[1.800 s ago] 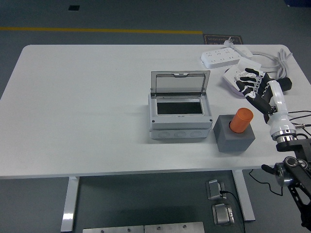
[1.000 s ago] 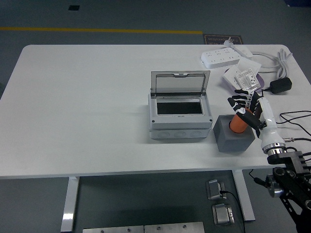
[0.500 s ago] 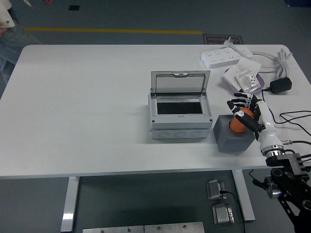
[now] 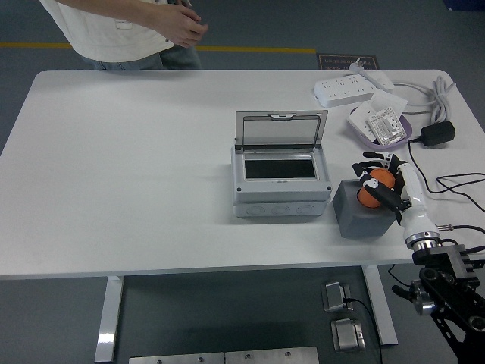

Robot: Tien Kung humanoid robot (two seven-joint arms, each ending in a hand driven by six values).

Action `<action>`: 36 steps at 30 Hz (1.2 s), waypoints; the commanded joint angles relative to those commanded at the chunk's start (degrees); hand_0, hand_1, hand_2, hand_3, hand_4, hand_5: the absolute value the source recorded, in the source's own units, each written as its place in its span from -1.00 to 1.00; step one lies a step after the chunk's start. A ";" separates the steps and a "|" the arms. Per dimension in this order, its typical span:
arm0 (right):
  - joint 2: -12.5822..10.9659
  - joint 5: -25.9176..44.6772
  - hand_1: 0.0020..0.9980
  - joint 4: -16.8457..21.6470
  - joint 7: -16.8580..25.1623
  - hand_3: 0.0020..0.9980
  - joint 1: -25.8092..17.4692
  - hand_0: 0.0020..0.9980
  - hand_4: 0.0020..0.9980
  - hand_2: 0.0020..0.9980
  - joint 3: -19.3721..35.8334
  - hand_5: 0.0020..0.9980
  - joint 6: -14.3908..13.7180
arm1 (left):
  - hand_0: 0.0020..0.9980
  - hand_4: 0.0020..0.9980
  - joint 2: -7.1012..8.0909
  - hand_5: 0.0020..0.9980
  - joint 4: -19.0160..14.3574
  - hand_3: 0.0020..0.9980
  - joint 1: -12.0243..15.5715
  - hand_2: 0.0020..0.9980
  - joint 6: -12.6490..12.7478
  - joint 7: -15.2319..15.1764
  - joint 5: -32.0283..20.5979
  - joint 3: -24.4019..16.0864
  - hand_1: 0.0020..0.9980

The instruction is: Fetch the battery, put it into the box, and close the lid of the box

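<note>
Right hand [image 4: 383,184] is wrapping its fingers around the orange cylindrical battery [image 4: 372,189], which is standing in the grey block [image 4: 359,212].

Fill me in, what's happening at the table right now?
The right hand is wrapped around the orange battery, which sits in the grey holder block. The grey box beside it stands with its lid up, nothing visible inside. A person stands at the far edge, touching nothing on the table.
</note>
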 joint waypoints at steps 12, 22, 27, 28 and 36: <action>0.22 0.39 0.07 -1.27 -0.17 0.14 -0.16 0.09 0.38 0.04 -0.56 -0.69 0.03 | -0.06 -0.31 0.13 -1.00 0.00 0.08 -0.12 0.08 -0.03 0.00 0.05 0.11 0.13; 0.30 1.30 0.03 -1.65 -0.02 0.09 -0.14 0.12 0.33 0.02 -0.68 -0.65 -0.23 | -0.06 -0.31 0.13 -1.00 0.00 0.08 -0.23 0.08 -0.01 -0.02 0.05 0.09 0.13; 0.39 2.29 -0.11 -1.81 0.26 -0.07 -0.17 -0.01 0.07 -0.13 -0.61 -0.77 -0.24 | -0.06 -0.31 0.12 -1.00 0.00 0.08 -0.20 0.08 0.00 0.00 0.15 0.00 0.13; 0.41 2.51 -0.11 -1.87 0.27 -0.07 -0.18 -0.01 0.07 -0.13 -0.58 -0.77 -0.21 | -0.06 -0.31 0.12 -1.00 0.00 0.08 -0.20 0.08 0.01 0.00 0.18 -0.02 0.13; 0.59 3.48 -0.29 -2.20 0.36 -0.23 -0.16 -0.23 -0.18 -0.28 -0.52 -0.98 0.02 | -0.06 -0.30 0.11 -1.00 0.00 0.08 -0.22 0.08 0.10 0.04 0.59 -0.38 0.13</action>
